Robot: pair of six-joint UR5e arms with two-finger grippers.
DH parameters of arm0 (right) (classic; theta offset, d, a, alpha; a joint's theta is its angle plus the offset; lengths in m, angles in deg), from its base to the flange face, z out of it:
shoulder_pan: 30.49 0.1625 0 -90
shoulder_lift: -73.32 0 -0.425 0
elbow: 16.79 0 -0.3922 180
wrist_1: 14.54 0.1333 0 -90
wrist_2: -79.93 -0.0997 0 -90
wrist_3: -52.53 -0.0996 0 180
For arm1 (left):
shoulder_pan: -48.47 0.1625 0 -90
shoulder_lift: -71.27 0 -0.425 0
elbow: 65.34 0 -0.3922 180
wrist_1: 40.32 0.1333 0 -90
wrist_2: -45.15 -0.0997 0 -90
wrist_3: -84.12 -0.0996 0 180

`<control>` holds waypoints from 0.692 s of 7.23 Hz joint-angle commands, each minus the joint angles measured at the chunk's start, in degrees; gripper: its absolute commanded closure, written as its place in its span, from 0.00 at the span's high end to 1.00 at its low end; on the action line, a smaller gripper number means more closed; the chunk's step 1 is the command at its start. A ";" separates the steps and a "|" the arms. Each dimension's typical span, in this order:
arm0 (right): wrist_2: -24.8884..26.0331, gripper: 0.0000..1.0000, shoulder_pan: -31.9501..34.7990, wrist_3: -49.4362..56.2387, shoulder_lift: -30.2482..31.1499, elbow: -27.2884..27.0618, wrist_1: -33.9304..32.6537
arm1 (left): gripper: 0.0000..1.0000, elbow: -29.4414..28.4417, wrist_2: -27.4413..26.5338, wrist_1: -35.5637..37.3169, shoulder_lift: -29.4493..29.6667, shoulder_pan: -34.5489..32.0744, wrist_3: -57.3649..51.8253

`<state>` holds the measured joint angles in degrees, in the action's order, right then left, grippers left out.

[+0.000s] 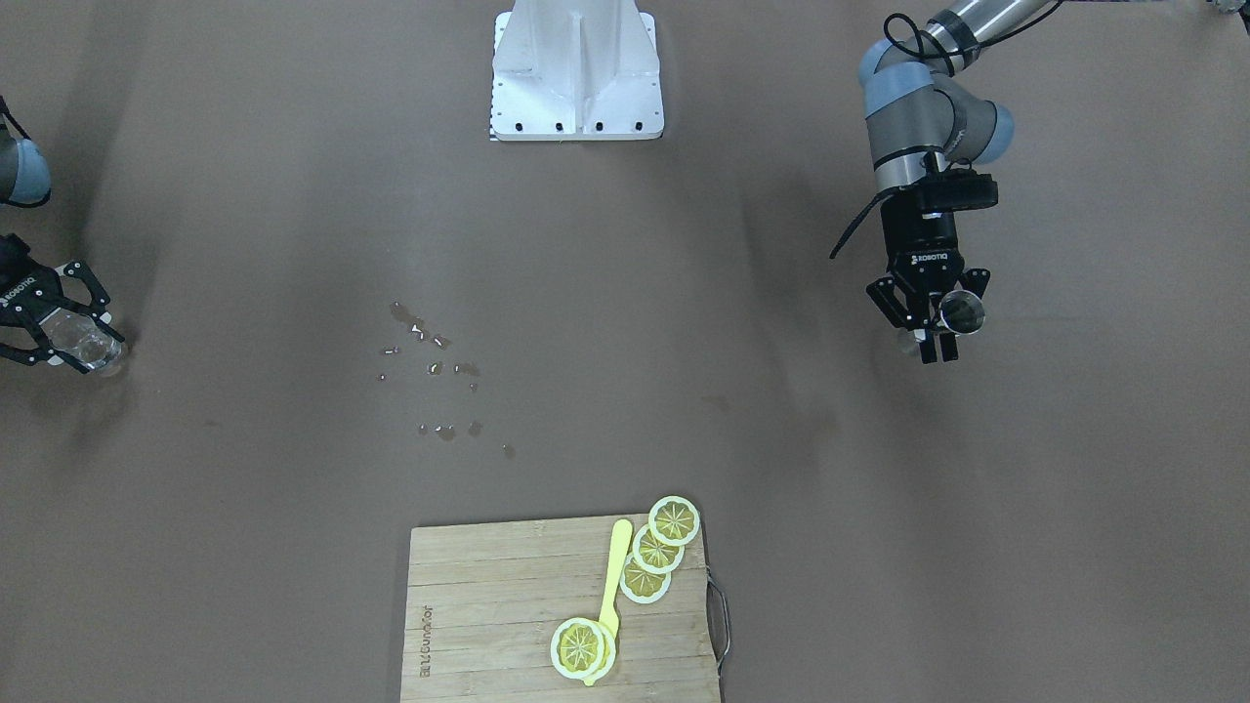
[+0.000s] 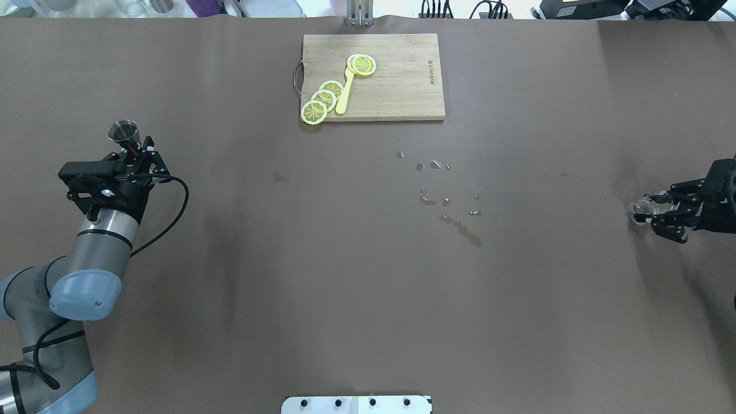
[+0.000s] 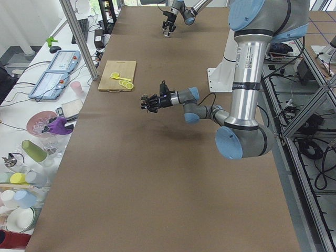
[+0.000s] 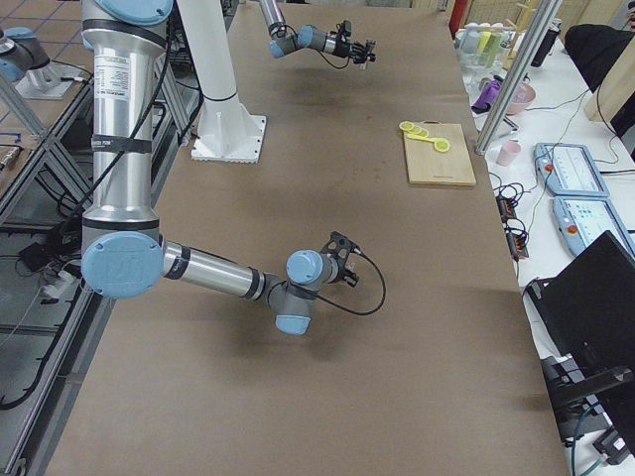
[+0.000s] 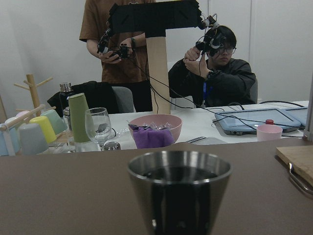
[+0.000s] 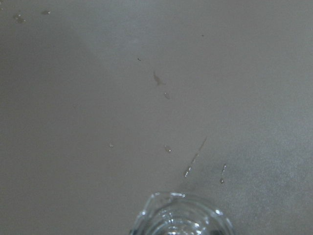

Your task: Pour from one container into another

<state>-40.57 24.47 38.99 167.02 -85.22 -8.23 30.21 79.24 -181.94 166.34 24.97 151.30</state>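
My left gripper (image 1: pixel 931 327) is clenched on the steel cup (image 5: pixel 179 189). The cup stands upright right in front of my left wrist camera, at my left end of the table (image 2: pixel 368 299). My right gripper (image 1: pixel 51 327) grasps the clear glass (image 6: pixel 181 216), low over the table at the opposite end. The two containers are well apart, so I judge the step in hand is bringing them together.

To do it well, I should carry the cup level and set its lip directly above the mouth of the glass. The glass should be upright before I tip, and I should tip slowly. Droplets (image 2: pixel 445 198) scattered on the middle of the table warn how easily liquid misses.

Much is hidden from me. The left wrist view cuts off the cup's base and my own fingers. The inside of the cup looks dark, and it probably holds liquid, though I cannot read the level. The right wrist view shows only the glass rim at its bottom edge. I cannot tell whether the glass touches the table or hangs just above it.

Farther off, the cutting board (image 2: pixel 402 86) bears lemon slices (image 2: pixel 322 100) and a yellow spoon (image 2: pixel 344 95). Two people sit and stand beyond the table edge.
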 commanded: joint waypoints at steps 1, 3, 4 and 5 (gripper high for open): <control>0.01 0.00 -0.03 0.00 -0.01 1.38 1.69 | 0.00 -0.71 -5.04 10.96 0.29 1.26 11.34; -0.08 0.00 -0.03 0.00 -0.01 1.38 1.69 | 0.00 -1.76 -6.22 13.40 0.72 2.84 15.52; -0.08 0.00 -0.03 0.00 -0.01 1.38 1.69 | 0.01 -5.08 -6.31 13.48 3.16 2.84 17.53; -0.51 0.17 0.05 0.00 -0.01 1.20 1.69 | 0.08 -7.02 -6.48 13.66 4.75 2.85 17.99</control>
<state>-40.74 24.45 38.99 167.01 -83.88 -6.54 25.78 73.01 -168.62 169.12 27.67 168.01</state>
